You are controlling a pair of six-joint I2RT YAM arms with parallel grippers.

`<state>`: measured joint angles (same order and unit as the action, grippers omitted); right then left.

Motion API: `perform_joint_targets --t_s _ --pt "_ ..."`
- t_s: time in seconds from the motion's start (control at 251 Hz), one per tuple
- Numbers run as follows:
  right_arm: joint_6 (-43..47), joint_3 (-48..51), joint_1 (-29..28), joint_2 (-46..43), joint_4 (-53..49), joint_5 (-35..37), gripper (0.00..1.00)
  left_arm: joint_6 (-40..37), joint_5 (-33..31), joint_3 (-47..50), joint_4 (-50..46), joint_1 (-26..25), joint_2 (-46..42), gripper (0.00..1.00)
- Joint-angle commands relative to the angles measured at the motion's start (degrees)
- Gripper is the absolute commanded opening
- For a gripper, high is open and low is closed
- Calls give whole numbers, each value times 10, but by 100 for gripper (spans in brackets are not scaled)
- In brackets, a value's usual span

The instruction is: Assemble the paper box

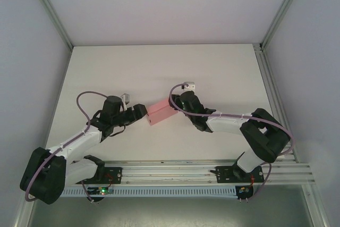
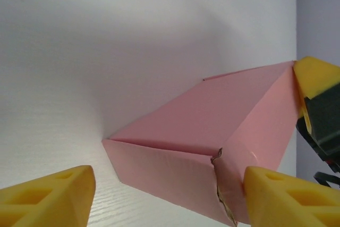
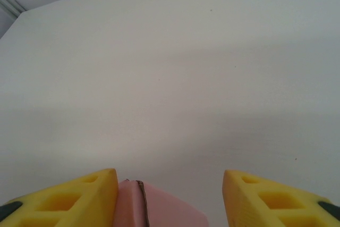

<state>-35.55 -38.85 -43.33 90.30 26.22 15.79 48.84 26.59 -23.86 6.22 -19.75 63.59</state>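
Note:
The paper box (image 1: 161, 112), pink card folded into a small rectangular box, is held up above the middle of the white table (image 1: 159, 67) between the two grippers. My left gripper (image 1: 142, 111) is at its left end, open. In the left wrist view the box (image 2: 212, 115) spreads across the left gripper (image 2: 167, 200); one yellow fingertip (image 2: 281, 195) touches its frayed end flap and the other stays off it. My right gripper (image 1: 178, 108) is closed on the box's right end, holding it. In the right wrist view a box corner (image 3: 164, 211) rests against the left finger of the right gripper (image 3: 170, 200).
Grey enclosure walls (image 1: 32, 51) and metal corner posts (image 1: 265, 41) bound the table. An aluminium rail (image 1: 175, 171) holding both arm bases runs along the near edge. The right gripper's yellow finger (image 2: 316, 75) touches the box's far corner in the left wrist view.

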Motion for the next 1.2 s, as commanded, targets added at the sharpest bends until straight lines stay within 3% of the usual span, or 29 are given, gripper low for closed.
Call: perform_joint_targets --t_s 0.0,0.108,0.247,0.335,0.447,0.591,0.87,1.054,1.193 --pt "14 41 6 36 -141 -28 54 -32 29 33 24 1 27 71" --pt "21 42 6 40 -141 -37 53 -63 36 40 14 -2 53 66" --pt "26 60 7 40 -119 -51 42 -102 30 47 -10 -5 72 50" --pt "27 78 13 41 -97 -62 34 -128 -6 68 4 -6 68 45" --pt "43 108 29 40 -36 -113 24 -132 -14 81 45 -11 75 43" --pt "64 137 46 44 41 -188 13 -165 -36 64 44 -55 104 35" --pt "111 171 52 73 130 -191 5 -178 -78 57 38 -79 138 20" --pt "129 181 63 78 173 -229 1 -192 -121 29 -13 -115 161 19" --pt "139 162 64 38 123 -217 7 -194 -120 15 -31 -123 140 23"
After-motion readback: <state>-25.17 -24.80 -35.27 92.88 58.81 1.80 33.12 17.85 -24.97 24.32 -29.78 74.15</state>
